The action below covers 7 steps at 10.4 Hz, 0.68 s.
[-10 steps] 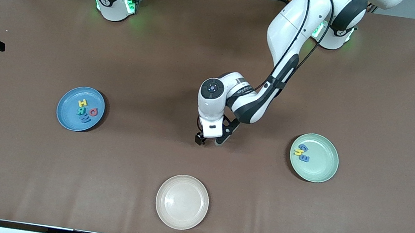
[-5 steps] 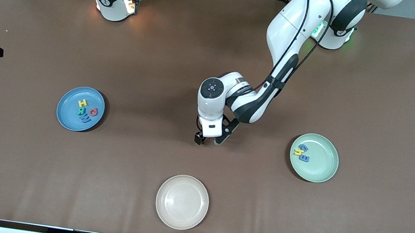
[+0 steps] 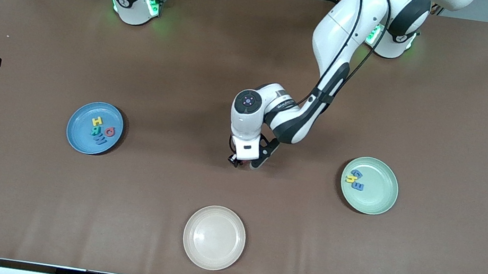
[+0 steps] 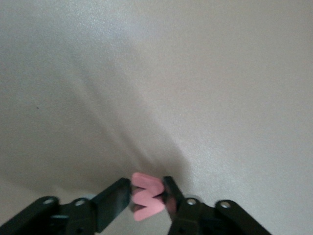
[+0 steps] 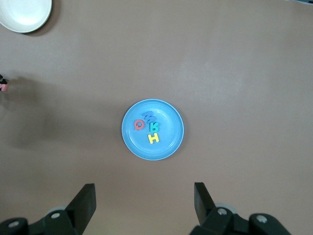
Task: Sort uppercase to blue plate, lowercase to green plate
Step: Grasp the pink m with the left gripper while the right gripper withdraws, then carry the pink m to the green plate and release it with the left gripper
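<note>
Tabletop [image 3: 466, 116] brown, mostly bare, wide open room between the plates. Going across the front view: right hand [image 5: 144, 198] is hanging high over the blue plate [image 3: 77, 132], fingers spread wide apart and carrying nothing, arm waiting. Blue plate is sitting toward the right arm's end, well in from the tabletop edges, clear brown ground all around its rim. Uppercase letters are lying inside it: yellow H [image 3: 96, 121], teal R [image 3: 96, 130], red Q [image 3: 110, 132], blue W [image 3: 101, 140], bunched near the plate's middle, none over the rim.

Beige plate [image 3: 214, 237] is sitting mid-tabletop, close to the edge nearest the front camera, nothing in it.

Left hand [image 3: 242, 161] is reaching down to the tabletop centre, between the blue and green plates and farther from the camera than the beige one. Fingers [image 4: 111, 204] are closing on a pink m [image 4: 145, 197] from both sides; wrist view is showing bare surface all round. Cannot tell whether the m is off the surface.

Green plate [image 3: 380, 201] is sitting toward the left arm's end, free ground around it. Lowercase pieces are lying in it near the rim facing centre: yellow h [image 3: 351, 179], blue rounded letter [image 3: 357, 173], dark blue piece [image 3: 358, 186], touching or nearly.
</note>
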Tool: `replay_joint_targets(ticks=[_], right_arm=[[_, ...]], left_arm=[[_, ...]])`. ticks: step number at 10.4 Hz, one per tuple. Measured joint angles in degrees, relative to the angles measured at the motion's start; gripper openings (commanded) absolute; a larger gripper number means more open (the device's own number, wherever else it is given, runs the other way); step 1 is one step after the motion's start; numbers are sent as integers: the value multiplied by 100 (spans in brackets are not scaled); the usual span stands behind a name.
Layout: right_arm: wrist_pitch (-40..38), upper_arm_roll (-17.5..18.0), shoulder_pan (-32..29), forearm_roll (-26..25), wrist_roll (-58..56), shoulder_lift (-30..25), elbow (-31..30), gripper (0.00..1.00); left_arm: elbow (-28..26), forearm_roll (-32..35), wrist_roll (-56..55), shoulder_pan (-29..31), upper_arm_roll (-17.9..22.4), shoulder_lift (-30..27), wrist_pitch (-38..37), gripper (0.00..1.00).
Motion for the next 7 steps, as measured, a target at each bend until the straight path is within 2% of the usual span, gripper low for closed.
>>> replay_joint_targets(ticks=[3, 7], right_arm=[[209, 272, -109, -142, 0, -292, -396, 90], [244, 1035, -840, -171, 0, -319, -466, 90]], left_arm=[[2, 0, 0, -3, 2, -7, -14, 0], [17, 0, 0, 5, 9, -53, -197, 0]])
